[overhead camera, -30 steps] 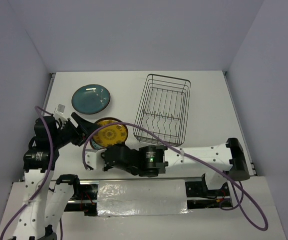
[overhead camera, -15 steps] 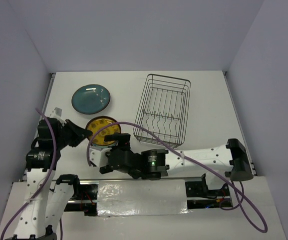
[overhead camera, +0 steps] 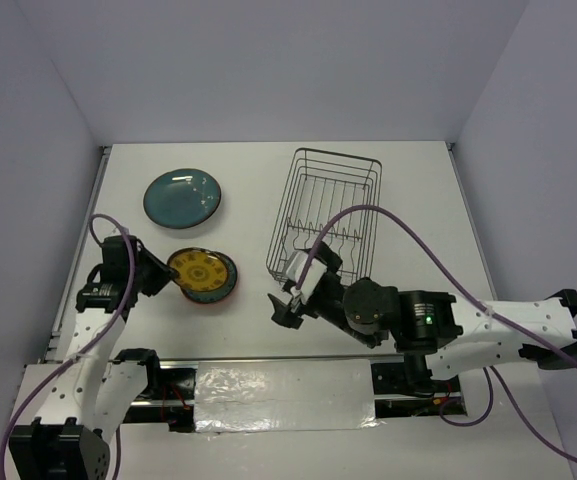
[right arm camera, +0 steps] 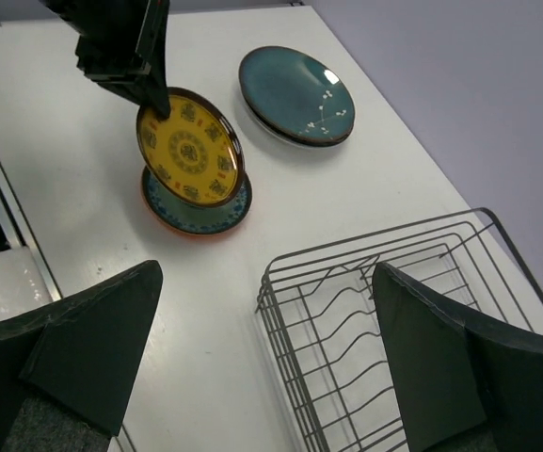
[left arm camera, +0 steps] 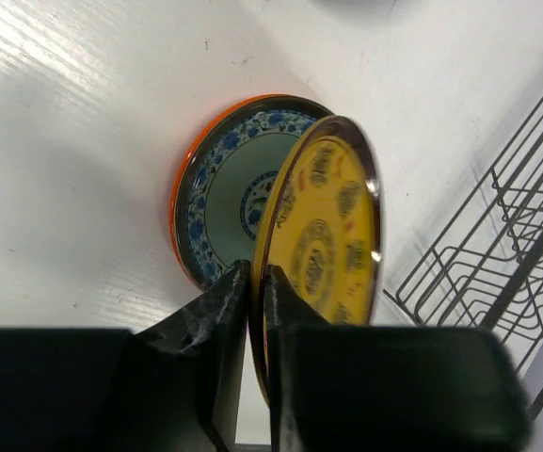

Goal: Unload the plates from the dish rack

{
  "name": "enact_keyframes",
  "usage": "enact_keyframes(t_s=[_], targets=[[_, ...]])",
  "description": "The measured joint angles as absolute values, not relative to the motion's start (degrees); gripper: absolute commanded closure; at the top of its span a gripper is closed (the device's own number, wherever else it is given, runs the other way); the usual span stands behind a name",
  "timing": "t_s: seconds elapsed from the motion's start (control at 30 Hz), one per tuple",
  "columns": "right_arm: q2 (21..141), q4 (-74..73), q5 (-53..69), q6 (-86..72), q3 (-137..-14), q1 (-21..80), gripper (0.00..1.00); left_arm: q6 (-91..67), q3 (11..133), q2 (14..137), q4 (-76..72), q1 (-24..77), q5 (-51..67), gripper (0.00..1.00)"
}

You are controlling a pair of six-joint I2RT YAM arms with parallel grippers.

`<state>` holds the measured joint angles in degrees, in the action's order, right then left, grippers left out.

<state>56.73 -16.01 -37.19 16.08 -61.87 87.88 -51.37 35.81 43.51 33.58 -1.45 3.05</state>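
Observation:
My left gripper is shut on the near rim of a mustard-yellow plate. It holds the plate tilted over a blue-and-white patterned plate with an orange rim that lies flat on the table. A dark teal plate rests further back. The dish rack shows only bare wire and prongs. My right gripper hangs open above the rack's near left corner, holding nothing.
The white table ends at a raised edge on the left. A purple cable loops over the rack from the right arm. Lavender walls enclose the back and sides.
The right gripper let go of the yellow plate, opened wide and swung right toward the rack. The left gripper closed on the plate's rim and now holds it alone, lower over the patterned plate.

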Motion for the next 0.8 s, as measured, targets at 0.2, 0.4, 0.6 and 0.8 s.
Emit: enact_keyframes(t_s=[0.2,0.4,0.6,0.8], targets=[[53.93,-16.32,-36.62,13.56,-60.36,87.88,0.00,-51.59,31.24,45.82,28.62,-1.45,3.46,0.27],[55.77,-19.29,-40.75,10.07,-60.99,87.85,0.00,-51.40,30.35,47.40,27.83,-1.45,5.23,0.00],[58.67,-35.33,-52.34,-10.70,-68.49,83.50,0.00,-44.29,41.01,44.62,37.67,-1.43,2.28,0.01],[47.29,-45.95,-54.54,-29.30,-67.66,74.06,0.00,-34.24,57.21,40.40,41.82,-1.34,-10.74,0.00]])
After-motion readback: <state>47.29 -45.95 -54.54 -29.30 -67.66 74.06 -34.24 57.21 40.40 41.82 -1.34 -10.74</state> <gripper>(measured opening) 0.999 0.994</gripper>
